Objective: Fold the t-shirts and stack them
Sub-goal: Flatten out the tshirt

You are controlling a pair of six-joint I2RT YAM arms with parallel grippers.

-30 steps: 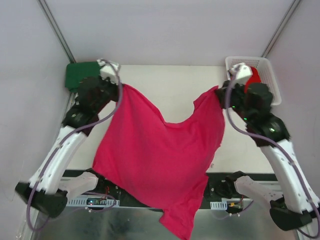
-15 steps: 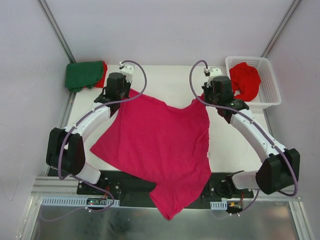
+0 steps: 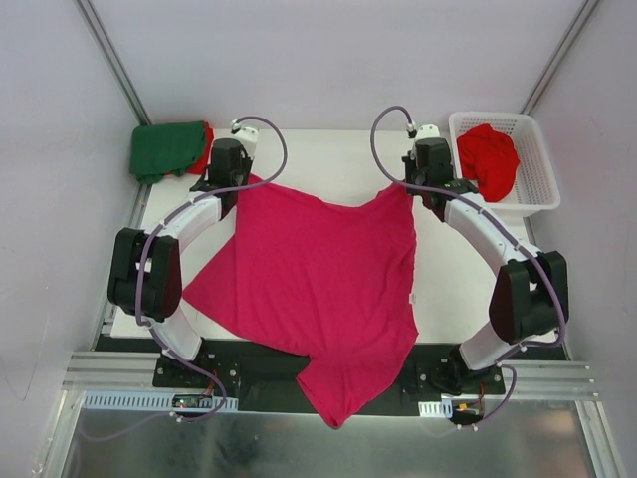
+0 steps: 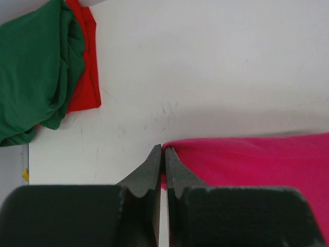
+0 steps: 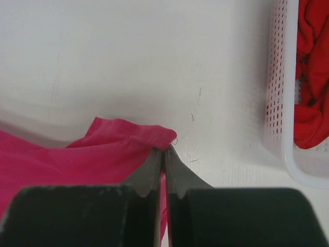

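A magenta-pink t-shirt (image 3: 318, 284) lies spread over the white table (image 3: 338, 159), its lower end hanging over the near edge. My left gripper (image 3: 242, 180) is shut on the shirt's far left corner (image 4: 177, 154). My right gripper (image 3: 410, 185) is shut on its far right corner (image 5: 154, 136). A dark green t-shirt (image 3: 164, 147) lies folded at the far left on top of a red one (image 3: 204, 149); both show in the left wrist view, the green (image 4: 36, 77) beside the red (image 4: 85, 77). Another red t-shirt (image 3: 488, 159) is bunched in the basket.
The white lattice basket (image 3: 537, 179) stands at the far right corner of the table, its wall (image 5: 280, 92) close to my right gripper. Both arms reach forward along the table's sides. Grey walls enclose the table on three sides.
Both grippers have come down and forward from a raised hold, laying the magenta-pink shirt flat on the table. The arms have stretched out farther since half a second ago.
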